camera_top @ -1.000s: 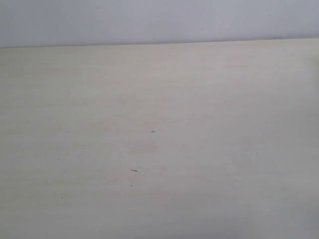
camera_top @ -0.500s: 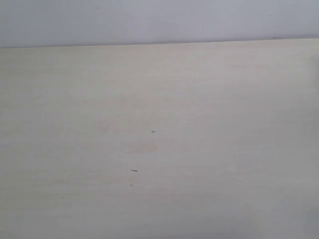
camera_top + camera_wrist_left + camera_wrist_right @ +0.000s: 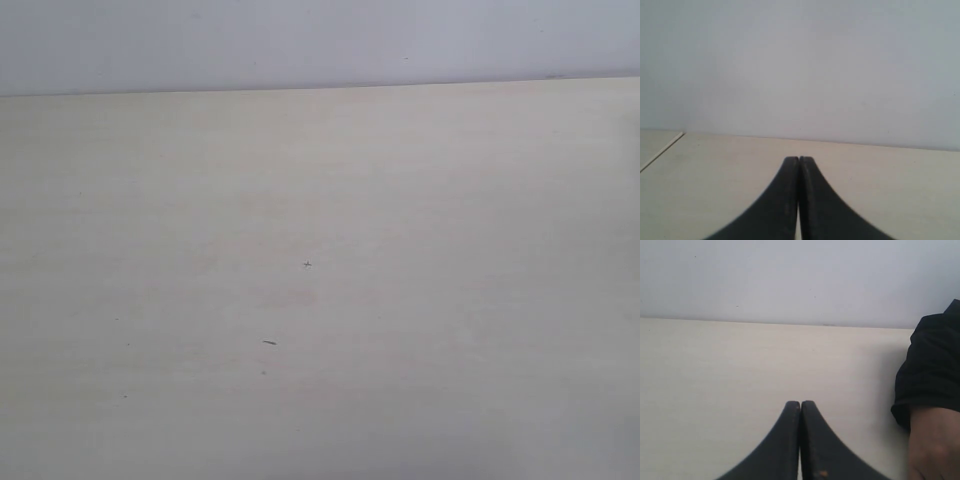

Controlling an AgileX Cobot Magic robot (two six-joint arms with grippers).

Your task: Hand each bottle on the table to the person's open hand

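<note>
- The left jaws and right jaws are seen pressed together, nothing held, probably since nothing is offered for grasping.
- No bottle is found in any view; the tabletop [image 3: 420, 200] carries only specks.
- A dark-sleeved forearm [image 3: 932, 440] is revealed only by the right wrist view.

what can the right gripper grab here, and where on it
Nothing yet: no bottle shows in any view, so no grip part or approach side can be named. Only the table, a few specks and a person's black sleeve are visible. The right gripper is shut on nothing; it would need to open first.
</note>
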